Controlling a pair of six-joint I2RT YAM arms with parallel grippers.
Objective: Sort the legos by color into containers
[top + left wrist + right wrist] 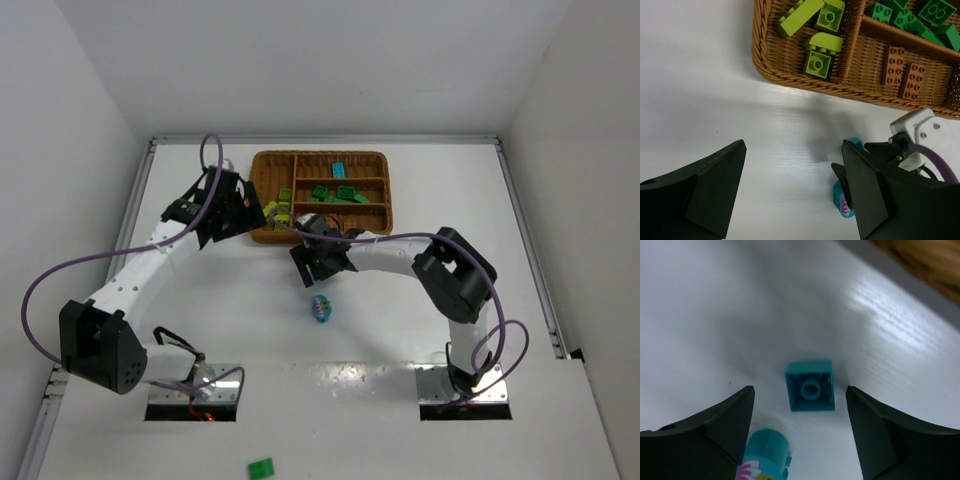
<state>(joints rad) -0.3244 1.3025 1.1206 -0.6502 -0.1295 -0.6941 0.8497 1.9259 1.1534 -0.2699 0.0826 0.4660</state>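
Jaws wide on both arms, nothing held. Your right gripper (799, 392) hangs over the white tabletop (700, 315) just in front of the brown wicker tray (320, 153). The small teal square brick (810, 386), hollow underside up, lies flat on the tabletop between those jaws, touching neither. The teal rounded piece with a pink flower print (765, 457) lies just beside that brick, on the side toward the arm bases. Your left gripper (792, 185) is over bare tabletop just off the tray's near left corner. In the tray, the lime green bricks (822, 45) sit in the narrow side section. The dark green bricks (910, 17) sit in the middle long section, two orange-brown bricks (895, 65) in the nearest long section, and one teal brick (339, 168) in the far long section. A single dark green brick (261, 467) lies past the arm bases at the bottom of the top view, well apart from the tray.
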